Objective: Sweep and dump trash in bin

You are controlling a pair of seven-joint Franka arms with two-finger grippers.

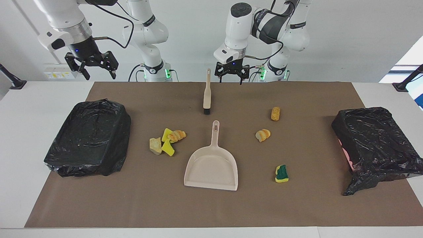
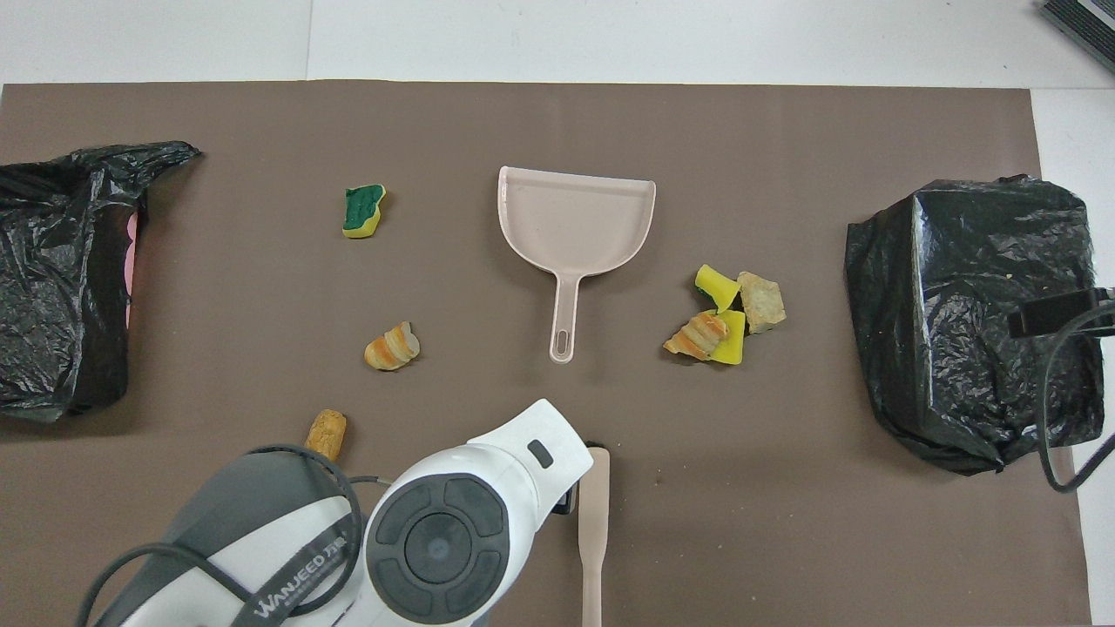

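Left arm bent at the elbow, wrist vertical, left gripper point(image 1: 231, 73) pointing down, raised near the robots' edge of the worktop, fingers point(image 1: 220, 74) apart, empty. Right arm waits at its own end; right gripper point(image 1: 96, 70) raised, fingers spread, holding nothing.
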